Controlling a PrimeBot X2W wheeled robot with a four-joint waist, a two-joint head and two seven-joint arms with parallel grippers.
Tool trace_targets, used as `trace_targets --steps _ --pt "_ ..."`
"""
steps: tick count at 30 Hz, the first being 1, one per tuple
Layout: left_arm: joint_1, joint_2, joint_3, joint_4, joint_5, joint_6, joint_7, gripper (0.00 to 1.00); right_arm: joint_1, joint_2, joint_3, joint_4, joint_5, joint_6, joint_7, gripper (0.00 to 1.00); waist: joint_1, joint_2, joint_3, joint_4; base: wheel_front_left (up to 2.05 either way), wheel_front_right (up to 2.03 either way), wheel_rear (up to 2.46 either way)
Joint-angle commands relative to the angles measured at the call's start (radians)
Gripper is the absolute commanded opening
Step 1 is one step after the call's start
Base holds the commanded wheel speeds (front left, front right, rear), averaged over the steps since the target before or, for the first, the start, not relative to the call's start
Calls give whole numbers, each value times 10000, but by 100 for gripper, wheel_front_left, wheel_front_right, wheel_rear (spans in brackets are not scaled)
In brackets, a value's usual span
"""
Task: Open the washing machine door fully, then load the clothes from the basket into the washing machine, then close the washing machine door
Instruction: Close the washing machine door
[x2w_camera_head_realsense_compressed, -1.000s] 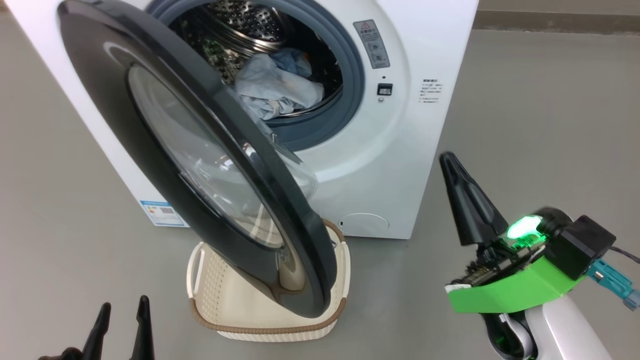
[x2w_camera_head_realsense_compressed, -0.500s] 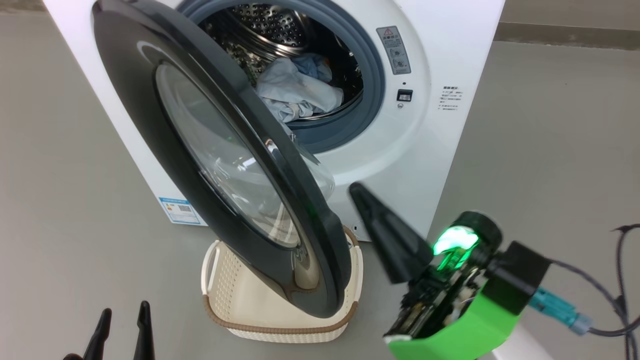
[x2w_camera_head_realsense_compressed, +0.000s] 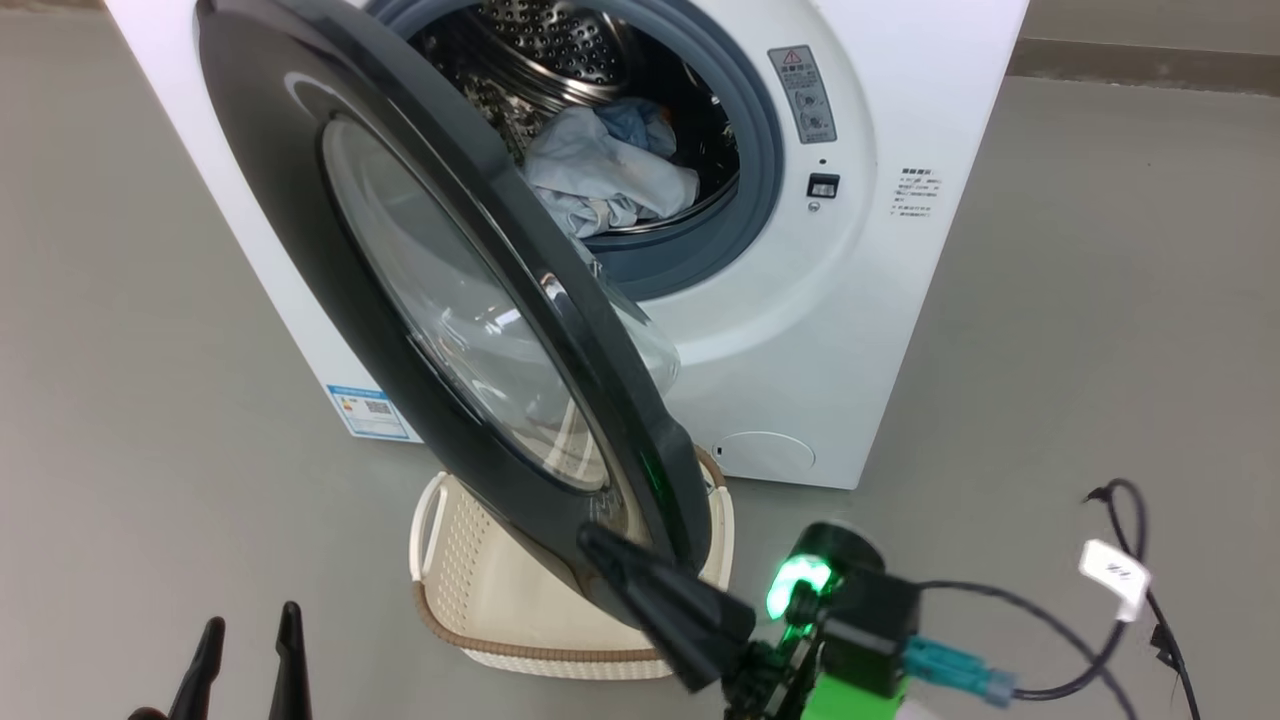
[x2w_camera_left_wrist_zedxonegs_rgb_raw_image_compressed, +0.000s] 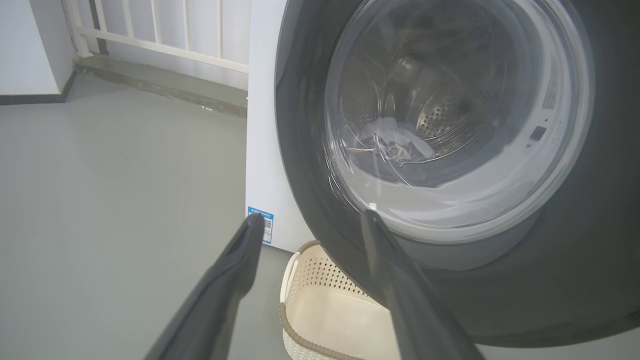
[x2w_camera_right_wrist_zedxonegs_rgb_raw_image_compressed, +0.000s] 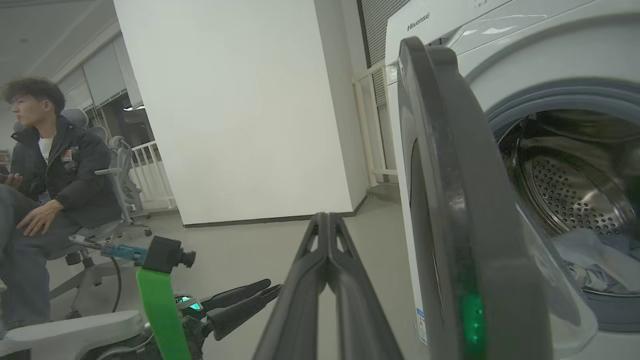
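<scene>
The white washing machine (x2w_camera_head_realsense_compressed: 880, 300) stands with its black-rimmed washing machine door (x2w_camera_head_realsense_compressed: 300, 250) swung partly out over the basket (x2w_camera_head_realsense_compressed: 440, 560). Light blue and white clothes (x2w_camera_head_realsense_compressed: 610, 175) lie in the steel drum, and I see no clothes in the part of the basket that shows. My right gripper (x2w_camera_head_realsense_compressed: 592, 537) is shut on nothing, its tip in front of the door's lower rim. In the right wrist view that gripper (x2w_camera_right_wrist_zedxonegs_rgb_raw_image_compressed: 327, 216) sits just left of the door's edge (x2w_camera_right_wrist_zedxonegs_rgb_raw_image_compressed: 450, 175); contact is unclear. My left gripper (x2w_camera_head_realsense_compressed: 250, 645) is open, low at the left, its fingers (x2w_camera_left_wrist_zedxonegs_rgb_raw_image_compressed: 240, 250) facing the door glass.
A person (x2w_camera_right_wrist_zedxonegs_rgb_raw_image_compressed: 50, 175) sits on an office chair to the left in the right wrist view, beside a white pillar (x2w_camera_right_wrist_zedxonegs_rgb_raw_image_compressed: 240, 110). A black cable with a white tag (x2w_camera_head_realsense_compressed: 1115, 570) hangs from my right gripper's camera above the grey floor at the right. A white railing (x2w_camera_left_wrist_zedxonegs_rgb_raw_image_compressed: 160, 30) runs behind the machine.
My shut right gripper has swung from right of the machine leftward and down to the door's lower rim. The head camera shifted slightly. The left gripper has stayed put.
</scene>
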Motion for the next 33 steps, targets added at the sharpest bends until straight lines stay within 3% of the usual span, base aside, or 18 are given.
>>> trace_targets --steps 1,6,18,33 --pt "-222 73 361 -232 -3 -15 -91 100 -261 91 321 -9 128 27 -48 0 -1 0 20 14 0 0 0" --pt "-323 42 328 -204 -30 -15 -91 100 -266 2 761 944 276 27 -48 0 -1 0 141 89 0 0 0" --pt "-479 7 191 -170 -67 -15 -91 100 -307 -5 578 2492 459 27 -48 0 -1 0 426 154 0 0 0" --pt "-732 -1 -88 -133 -108 -15 -91 100 -606 316 -319 3149 389 27 -48 0 -1 0 744 169 0 0 0"
